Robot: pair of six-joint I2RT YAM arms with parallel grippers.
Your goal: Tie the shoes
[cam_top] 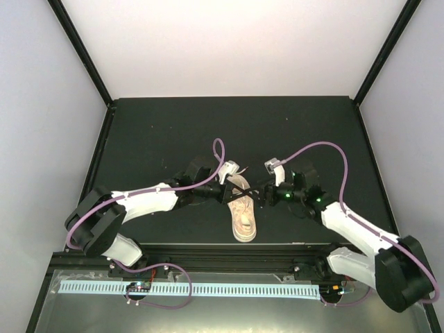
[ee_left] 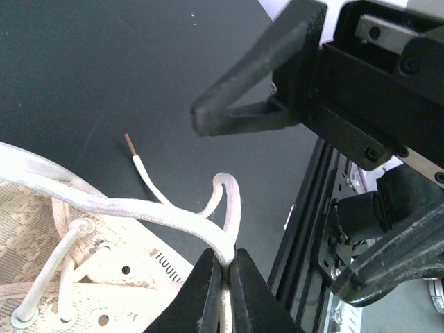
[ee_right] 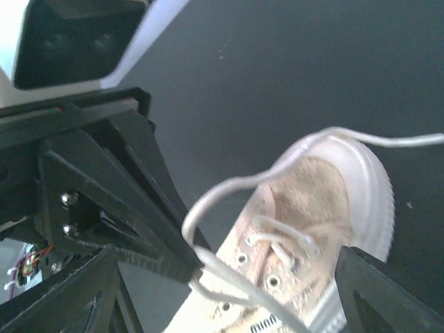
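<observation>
your left claw (ee_left: 223,277) is pinched shut on the lace (ee_left: 166,211) just above the sneaker (cam_top: 243,211), lying between both arms near the front edge of the table (cam_top: 173,132) — your right claw (ee_right: 236,295) gapes empty, so close it squarely on the loose strand (ee_left: 146,173) before pulling.

One sneaker (cam_top: 243,208) sits mid-frame in the top view. Two arms: left arm (cam_top: 149,198) at lower left, right arm (cam_top: 354,225) at lower right. Two grippers: left gripper (ee_left: 223,267), right gripper (cam_top: 260,196). Two purple cables (cam_top: 217,147), one per arm. One lace (ee_left: 159,208), seemingly; its strands overlap. One brown lace tip (ee_left: 129,140). One white slotted strip (cam_top: 208,289) along the bottom.
</observation>
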